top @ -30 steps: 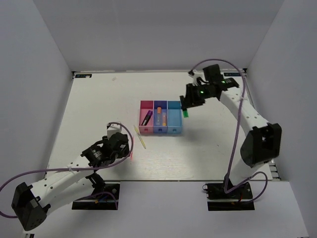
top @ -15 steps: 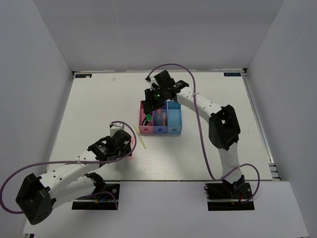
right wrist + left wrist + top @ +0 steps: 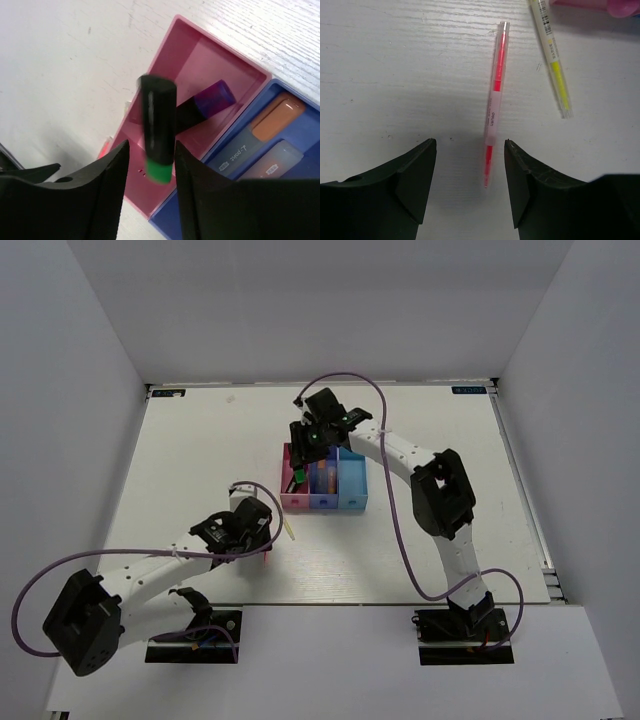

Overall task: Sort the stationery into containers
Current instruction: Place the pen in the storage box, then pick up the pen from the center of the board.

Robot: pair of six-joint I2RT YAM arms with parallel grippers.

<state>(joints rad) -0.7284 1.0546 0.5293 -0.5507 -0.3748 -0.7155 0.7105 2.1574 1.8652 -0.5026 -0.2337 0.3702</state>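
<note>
My right gripper (image 3: 150, 155) hangs over the pink bin (image 3: 225, 50), also seen in the top view (image 3: 286, 502). Its jaws stand wider than the black marker with the green cap (image 3: 159, 125), which is blurred between them, with a gap on its left side. A dark purple marker (image 3: 212, 97) lies in the pink bin. An orange-capped marker (image 3: 277, 117) lies in the blue bin (image 3: 300, 97). My left gripper (image 3: 470, 150) is open low over the table, its jaws either side of the near end of the red-pink pen (image 3: 495, 100). The pale-yellow pen (image 3: 552, 60) lies just to its right.
The teal bin (image 3: 352, 480) is the right one of the row. A second grey marker (image 3: 270, 162) lies beside the orange one in the blue bin. The pink bin's corner (image 3: 620, 6) is just beyond the two pens. White walls enclose the table.
My right arm swung left from beside the teal bin to above the pink bin with the green-capped marker; its jaws now stand apart from it. My left gripper came down and edged to the right over the red-pink pen.
</note>
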